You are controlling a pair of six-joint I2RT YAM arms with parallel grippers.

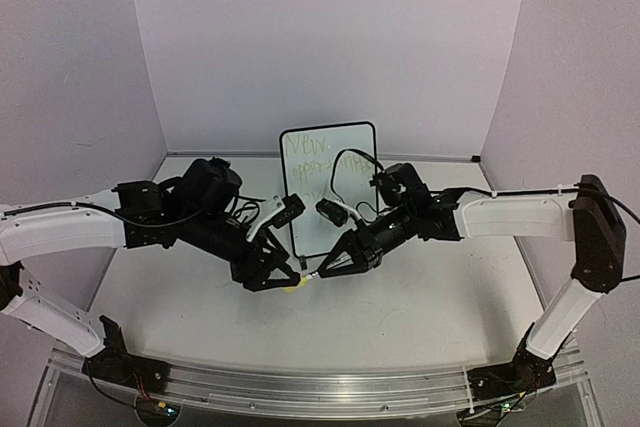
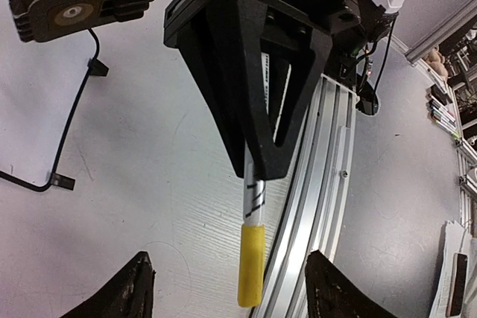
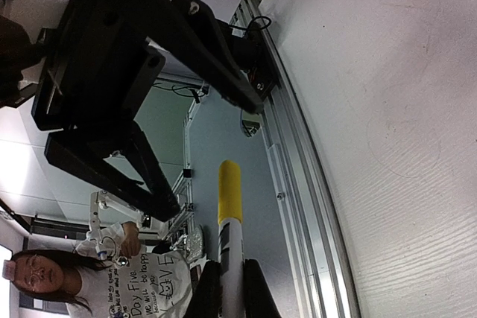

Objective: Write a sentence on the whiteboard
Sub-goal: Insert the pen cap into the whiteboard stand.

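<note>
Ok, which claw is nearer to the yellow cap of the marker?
Left. The left claw stands open with the yellow cap between its fingers; the right claw is shut on the marker just behind the cap.

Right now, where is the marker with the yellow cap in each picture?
Top: marker low in the middle, held by the right claw.
Left wrist: marker bottom middle, yellow cap pointing down.
Right wrist: marker bottom middle, yellow cap pointing up.
Shared landmark: the metal rail.
</note>
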